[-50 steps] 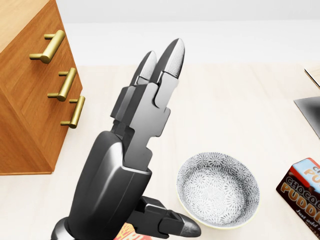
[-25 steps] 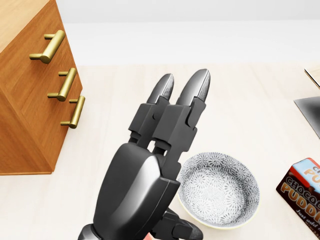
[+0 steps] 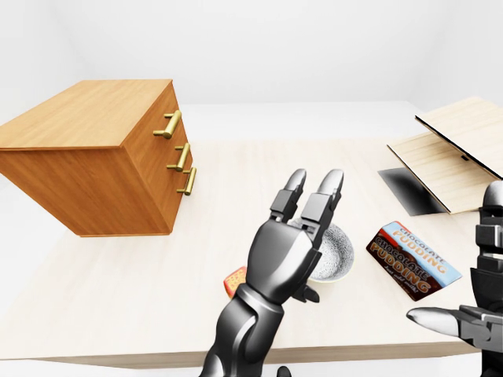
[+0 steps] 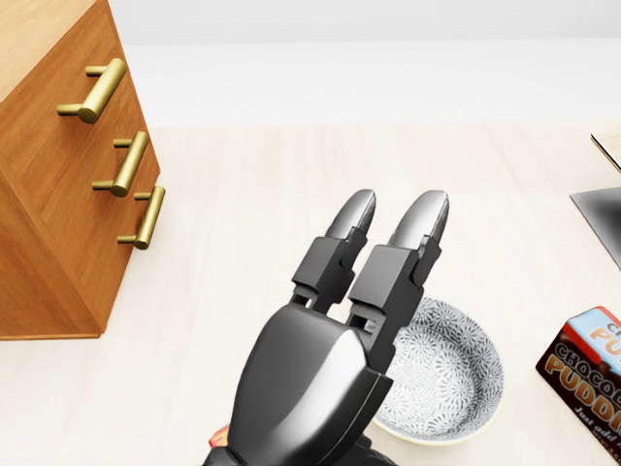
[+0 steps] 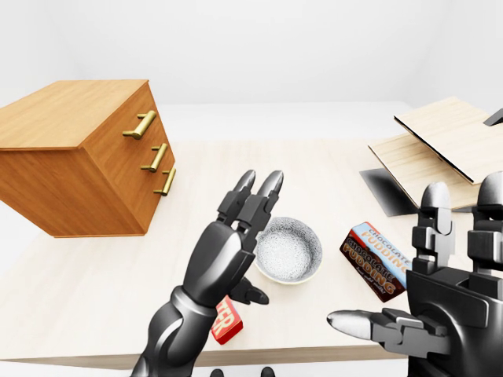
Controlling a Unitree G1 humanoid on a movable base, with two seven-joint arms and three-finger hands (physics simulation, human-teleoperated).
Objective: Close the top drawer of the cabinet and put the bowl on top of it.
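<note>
left hand (image 4: 325, 374), fingers (image 4: 419, 219) spread, empty, beside bowl (image 4: 458, 377)

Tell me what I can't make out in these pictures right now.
- bowl: its left rim, head view, hidden behind the left hand.
- red box: right-eye view, mostly under the left forearm; label unreadable.
- pudding box: head view, cut by the right edge.
- right hand: eye views, cut by the bottom edge.
</note>
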